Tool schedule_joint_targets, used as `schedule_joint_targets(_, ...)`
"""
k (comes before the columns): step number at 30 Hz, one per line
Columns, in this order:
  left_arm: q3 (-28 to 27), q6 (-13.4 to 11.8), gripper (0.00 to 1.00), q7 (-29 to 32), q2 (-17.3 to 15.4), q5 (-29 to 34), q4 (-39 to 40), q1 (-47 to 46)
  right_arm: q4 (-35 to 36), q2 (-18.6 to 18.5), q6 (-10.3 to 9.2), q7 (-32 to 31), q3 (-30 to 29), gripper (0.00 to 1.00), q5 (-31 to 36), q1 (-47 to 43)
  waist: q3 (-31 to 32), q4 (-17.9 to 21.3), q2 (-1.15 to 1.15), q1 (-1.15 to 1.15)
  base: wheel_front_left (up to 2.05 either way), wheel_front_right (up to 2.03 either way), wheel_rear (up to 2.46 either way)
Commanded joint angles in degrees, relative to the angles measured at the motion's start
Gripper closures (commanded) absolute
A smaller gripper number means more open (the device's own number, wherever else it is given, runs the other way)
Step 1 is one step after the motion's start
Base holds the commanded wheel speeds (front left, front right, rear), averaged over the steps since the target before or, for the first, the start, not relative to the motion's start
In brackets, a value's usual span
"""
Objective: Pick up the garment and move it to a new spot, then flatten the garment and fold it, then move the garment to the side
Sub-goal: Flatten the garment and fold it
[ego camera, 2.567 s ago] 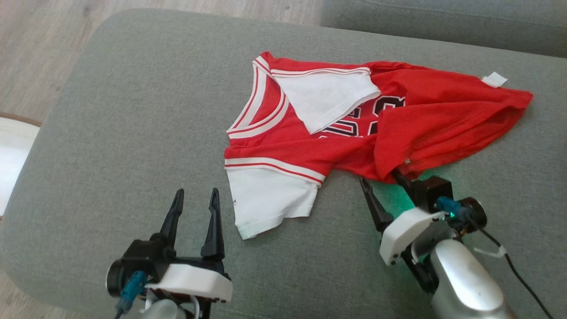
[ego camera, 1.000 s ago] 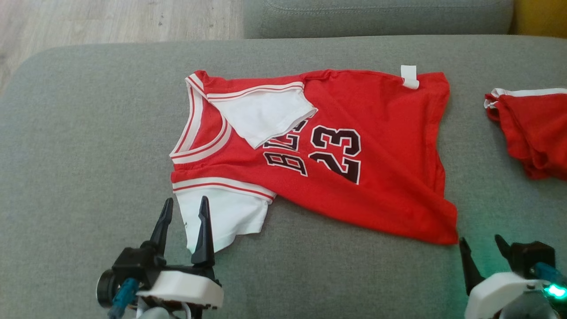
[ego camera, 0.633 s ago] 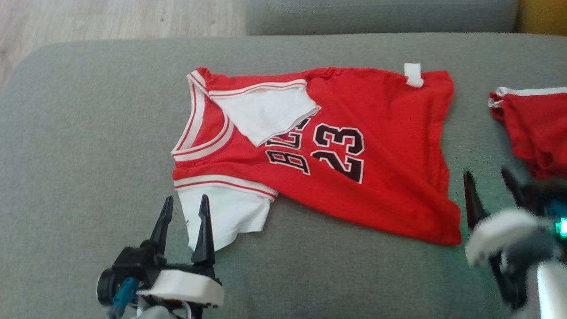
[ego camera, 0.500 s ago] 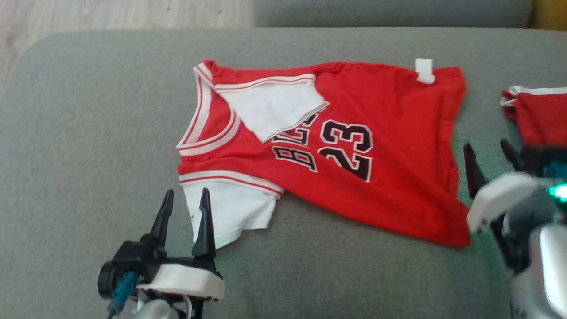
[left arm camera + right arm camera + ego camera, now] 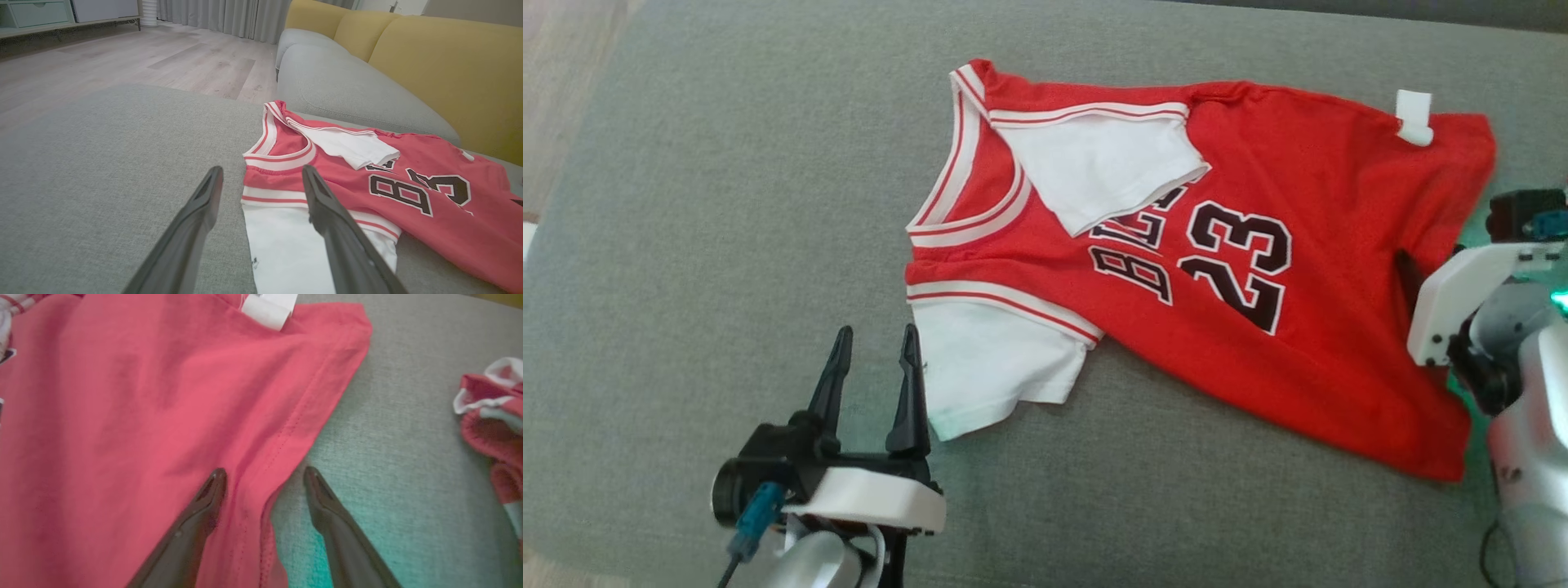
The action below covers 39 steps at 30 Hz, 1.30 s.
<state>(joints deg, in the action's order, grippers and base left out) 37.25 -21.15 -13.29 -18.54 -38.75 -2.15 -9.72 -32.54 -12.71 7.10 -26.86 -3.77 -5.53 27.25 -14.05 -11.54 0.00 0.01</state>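
Right wrist view: jersey edge btwn right fingers, apart; left fingers apart too.

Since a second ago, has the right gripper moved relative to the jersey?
Yes. The right gripper moved forward, from off the near corner of the jersey to straddling its hem, jaws open.

The grey cushion is found bare from its left edge to the collar of the jersey, and in a strip along its near edge. Its middle and right part are taken up by the jersey, lying flat. Toward the right edge, a bare strip is left between the jersey's hem and a second red garment. The hem is straddled by the right gripper, its fingers spread.
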Motion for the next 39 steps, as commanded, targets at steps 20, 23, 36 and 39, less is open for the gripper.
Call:
schedule_joint_targets(20,-0.2,0.7,0.00,-0.8,0.2,1.3,0.5,-3.2,-9.4,-8.3,0.39,7.3,0.9,1.00,6.9,16.1,-1.6,-3.0,0.00,-0.01,0.00,0.00,0.00)
schedule_joint_targets(23,-0.1,0.8,0.00,-0.8,0.3,1.4,0.3,-3.5,-12.5,-7.6,0.39,9.5,-1.2,1.00,9.5,19.0,-2.0,-3.3,0.00,-0.01,0.00,0.00,0.00)
schedule_joint_targets(36,0.3,1.1,0.00,-0.9,1.0,1.2,-0.8,-3.7,-17.3,-1.8,0.39,25.7,-10.2,0.00,17.6,24.3,-0.2,-1.2,0.00,-0.01,0.00,0.00,0.00)
schedule_joint_targets(39,0.0,1.1,0.00,-1.0,1.0,0.9,-1.1,-3.3,-17.3,-0.6,0.39,29.4,-9.1,0.00,16.4,23.9,1.4,0.0,0.00,-0.01,0.00,0.00,0.00)
